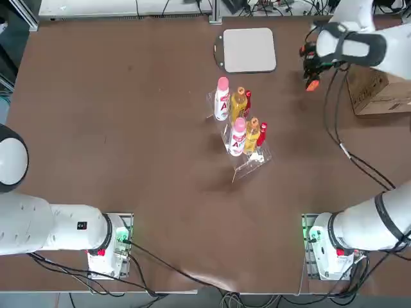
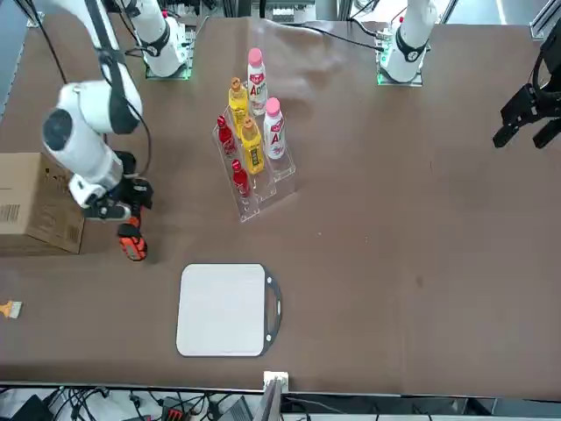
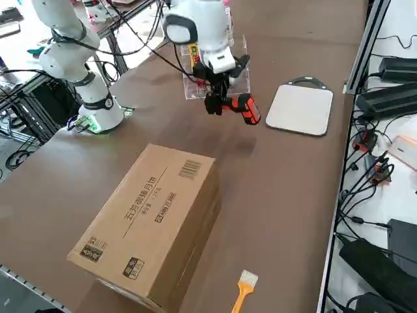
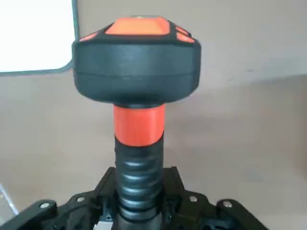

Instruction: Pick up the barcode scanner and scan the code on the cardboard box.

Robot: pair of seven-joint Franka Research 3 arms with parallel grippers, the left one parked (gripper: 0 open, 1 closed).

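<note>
surface: brown table point(image 1: 128, 128)
my right gripper point(image 3: 218, 98): clamped on barcode scanner point(image 3: 244, 107), above table
cardboard box point(image 3: 150, 222): nearby, apart

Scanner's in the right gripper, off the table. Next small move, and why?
Probably swing the scanner toward the box and aim its head at the barcode. The right gripper is shut on the handle, holding it above the table between pad and box, not yet facing the label.
</note>
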